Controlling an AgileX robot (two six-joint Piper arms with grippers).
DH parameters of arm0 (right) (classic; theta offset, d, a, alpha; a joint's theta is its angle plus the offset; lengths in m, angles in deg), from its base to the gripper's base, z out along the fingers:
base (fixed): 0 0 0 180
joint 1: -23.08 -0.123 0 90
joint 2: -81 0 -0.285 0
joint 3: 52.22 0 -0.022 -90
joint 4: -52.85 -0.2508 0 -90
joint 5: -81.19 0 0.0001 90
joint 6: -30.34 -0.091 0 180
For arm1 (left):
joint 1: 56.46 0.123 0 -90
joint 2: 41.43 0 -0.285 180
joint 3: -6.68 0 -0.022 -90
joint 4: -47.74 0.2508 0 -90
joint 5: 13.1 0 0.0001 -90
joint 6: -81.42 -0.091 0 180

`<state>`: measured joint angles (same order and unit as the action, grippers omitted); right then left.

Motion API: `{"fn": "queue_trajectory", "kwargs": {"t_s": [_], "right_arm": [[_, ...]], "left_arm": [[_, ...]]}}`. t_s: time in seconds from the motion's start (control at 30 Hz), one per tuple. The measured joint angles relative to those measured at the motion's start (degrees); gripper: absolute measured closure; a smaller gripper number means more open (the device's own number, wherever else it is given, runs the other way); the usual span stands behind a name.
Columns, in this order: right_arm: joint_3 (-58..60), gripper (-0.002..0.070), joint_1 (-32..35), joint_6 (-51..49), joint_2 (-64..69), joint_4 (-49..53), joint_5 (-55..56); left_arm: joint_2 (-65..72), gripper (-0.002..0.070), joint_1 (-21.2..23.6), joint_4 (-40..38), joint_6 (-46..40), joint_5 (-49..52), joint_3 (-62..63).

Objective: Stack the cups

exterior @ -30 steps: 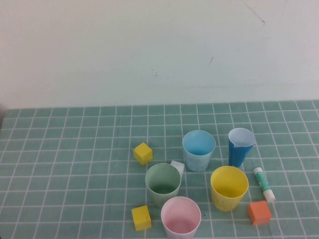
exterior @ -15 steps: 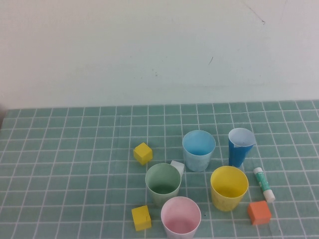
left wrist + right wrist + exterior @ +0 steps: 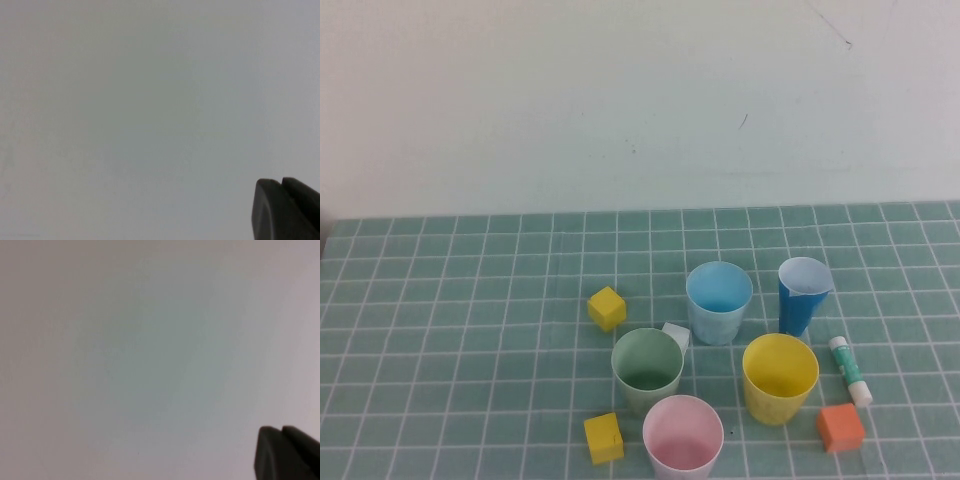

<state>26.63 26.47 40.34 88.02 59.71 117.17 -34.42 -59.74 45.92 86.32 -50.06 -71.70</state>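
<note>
Both grippers, left gripper point(image 3: 287, 210) and right gripper point(image 3: 287, 452), face blank wall, jaws shut on nothing, and the packed pink cup point(image 3: 682, 435), green cup point(image 3: 647, 368), yellow cup point(image 3: 780, 377) at lower centre could easily get knocked.

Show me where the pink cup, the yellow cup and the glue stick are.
pink cup point(image 3: 682, 436), high view, on its inner bottom.
yellow cup point(image 3: 779, 373), high view, on its inside wall.
glue stick point(image 3: 848, 369), high view, middle of its tube, lying right of the yellow cup.
</note>
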Motion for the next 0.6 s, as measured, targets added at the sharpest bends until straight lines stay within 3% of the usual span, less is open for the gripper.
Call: {"fn": "queue_trajectory", "kwargs": {"t_s": [0.1,0.23,0.43,0.6], "right_arm": [[0.0,0.0678,0.0,-0.2,0.0,-0.6,0.1],[-0.6,0.0678,0.0,0.2,0.0,-1.6,-2.6],[-13.5,0.0678,0.0,2.2,0.8,-0.9,-33.4],[-20.6,0.0678,0.0,5.2,7.8,-0.8,-42.9]], "left_arm": [[0.0,0.0678,0.0,-1.9,0.0,-1.3,0.0],[0.0,0.0678,0.0,-2.9,0.0,13.4,5.4],[4.9,0.0678,0.0,-4.9,0.0,36.5,19.3],[14.7,0.0678,0.0,-5.1,-0.1,43.1,24.8]]}}
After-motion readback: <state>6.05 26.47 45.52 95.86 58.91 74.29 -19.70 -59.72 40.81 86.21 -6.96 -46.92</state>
